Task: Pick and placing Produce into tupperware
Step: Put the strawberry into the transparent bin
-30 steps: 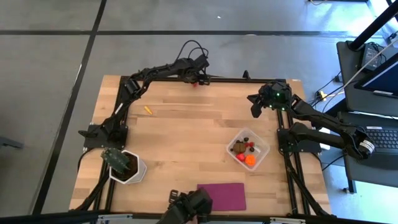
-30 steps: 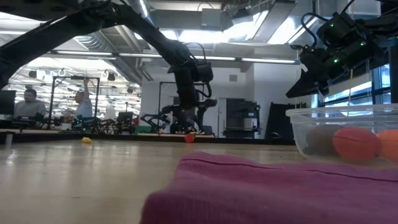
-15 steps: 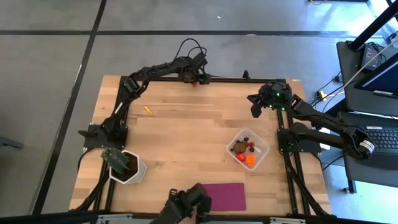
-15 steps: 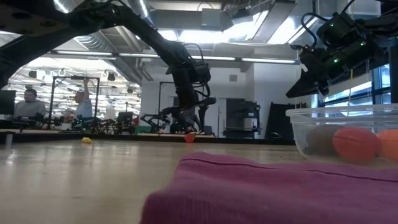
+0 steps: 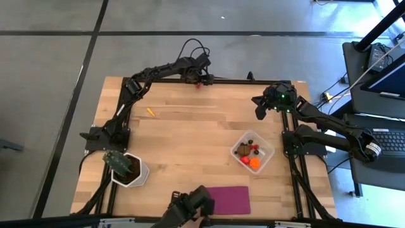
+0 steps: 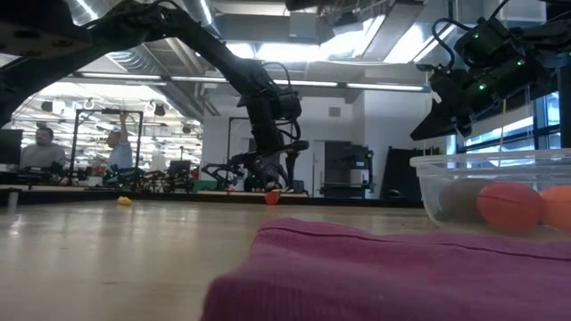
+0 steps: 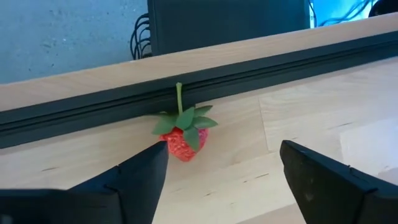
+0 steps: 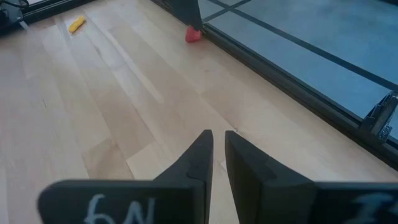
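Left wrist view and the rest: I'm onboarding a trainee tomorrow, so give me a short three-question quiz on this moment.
1. True or false: the left gripper is shut on the strawberry.
2. Where does the yellow piece lie? A) in the tupperware B) on the bare table C) in the plant pot
3. Fill in: the right gripper hangs with its fingers ____.

Key: 1 false, its fingers stand apart, the strawberry just ahead by the far rail. 2 B. 3 shut.
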Available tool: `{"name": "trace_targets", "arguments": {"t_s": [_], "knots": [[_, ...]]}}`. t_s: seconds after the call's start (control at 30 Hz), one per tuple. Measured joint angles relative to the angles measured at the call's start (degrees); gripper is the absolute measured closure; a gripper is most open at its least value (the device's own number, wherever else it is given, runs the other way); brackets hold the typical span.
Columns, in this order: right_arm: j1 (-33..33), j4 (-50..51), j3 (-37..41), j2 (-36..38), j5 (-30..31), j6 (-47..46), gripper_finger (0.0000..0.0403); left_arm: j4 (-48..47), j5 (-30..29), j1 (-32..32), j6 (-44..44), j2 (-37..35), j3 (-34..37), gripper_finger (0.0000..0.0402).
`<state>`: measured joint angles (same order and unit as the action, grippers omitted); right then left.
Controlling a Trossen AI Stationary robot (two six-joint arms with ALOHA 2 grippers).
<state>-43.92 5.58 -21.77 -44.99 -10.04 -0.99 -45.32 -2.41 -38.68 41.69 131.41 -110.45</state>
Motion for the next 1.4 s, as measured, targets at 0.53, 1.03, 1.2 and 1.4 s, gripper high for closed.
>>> {"name": "trace_targets", "arguments": {"t_s": [0.53, 1.03, 1.2, 1.4], "knots": [[0.0, 0.0, 0.0, 0.0, 0.0, 0.2, 0.0356, -0.5, -1.7, -1.1, 5.8, 0.0, 0.0, 0.0106], [0.0, -0.2, 0.0, 0.0, 0.0, 1.6, 0.0356, -0.1, -2.8, -0.9, 4.8, 0.3, 0.0, 0.0138], [0.0, -0.2, 0.0, 0.0, 0.0, 1.6, 0.0357, 0.0, 0.2, -1.0, 5.7, 0.6, 0.0, 0.0142], [0.0, -0.2, 0.0, 0.0, 0.0, 1.7, 0.0357, -1.3, 0.7, -1.1, 5.8, 0.6, 0.0, 0.0143]]}}
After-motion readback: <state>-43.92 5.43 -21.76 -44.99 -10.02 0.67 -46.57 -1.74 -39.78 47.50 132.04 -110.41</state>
